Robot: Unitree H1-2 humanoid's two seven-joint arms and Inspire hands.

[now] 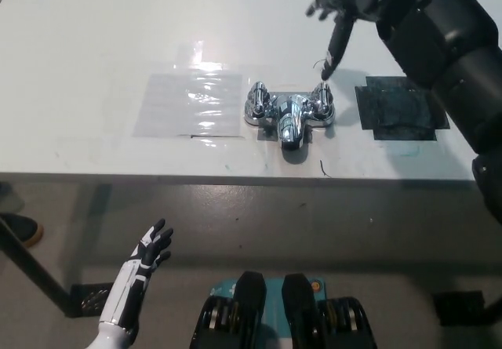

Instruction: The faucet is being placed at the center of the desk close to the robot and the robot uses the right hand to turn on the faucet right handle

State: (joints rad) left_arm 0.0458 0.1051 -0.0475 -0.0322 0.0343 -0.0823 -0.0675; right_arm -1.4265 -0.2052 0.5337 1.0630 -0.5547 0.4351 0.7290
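Right hand (pixel 343 5) hovers just behind the faucet (pixel 288 114)
Fingers (pixel 339 39) spread, holding nothing, one tip maybe just off the right handle (pixel 321 98); left hand (pixel 145 267) open too, well in front of the faucet.

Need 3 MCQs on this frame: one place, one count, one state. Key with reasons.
1. Dark patch lies where from the faucet? A beneath it B picture left C picture right
2. Faucet handles? A one B two C three
3. Right hand? A open, holding nothing B shut on a handle C below the desk edge
Key: C, patch lies beyond the right handle; B, one handle each side of the spout; A, fingers spread, none wrapped round the handle; the left hand is the one below the desk.
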